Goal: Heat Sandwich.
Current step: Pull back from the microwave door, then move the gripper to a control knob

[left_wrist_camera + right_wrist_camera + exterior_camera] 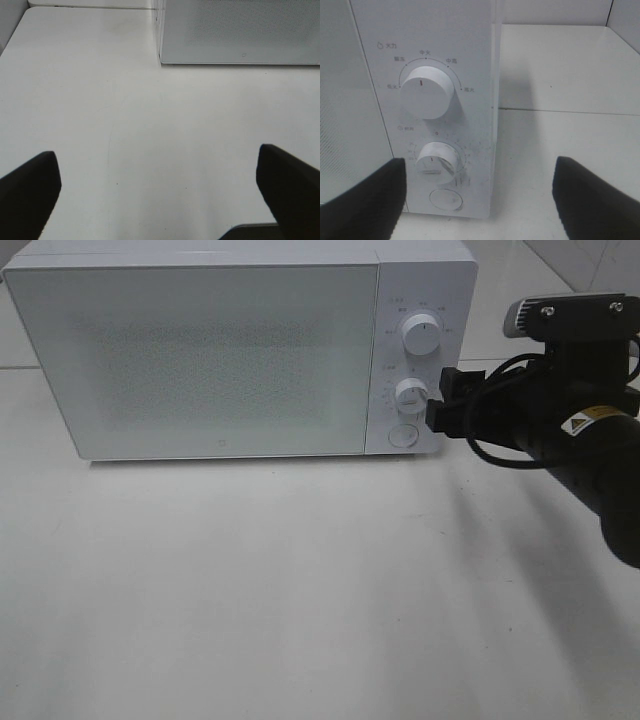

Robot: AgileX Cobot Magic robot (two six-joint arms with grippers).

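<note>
White tabletop (300,590) fills the exterior high view and carries a white microwave (200,350) at the rear, its frosted door (190,360) closed. At far left, the left gripper (159,195) appears only in its own wrist view: its two dark fingers (27,197) stand wide apart over bare table, gripping nothing, with the microwave's lower front corner ahead of them. On the microwave's control panel (385,300), to the right of the door, sit an upper knob (420,336), a lower knob (411,394) and a round button (402,435) beneath them. The right gripper (441,398) is level with the lower knob, at the panel's right edge; its jaws are spread and closed on nothing. In the right wrist view the lower knob (437,161) lies between the two fingers (365,202), nearer one of them, and whether a fingertip touches the panel cannot be told. Farther right, the black right arm (590,460) reaches in from the right edge, with a grey camera (560,315) on its wrist. The sandwich shows in no view; it may lie behind the closed door, which is too frosted to see through, so its place relative to either gripper cannot be told.
</note>
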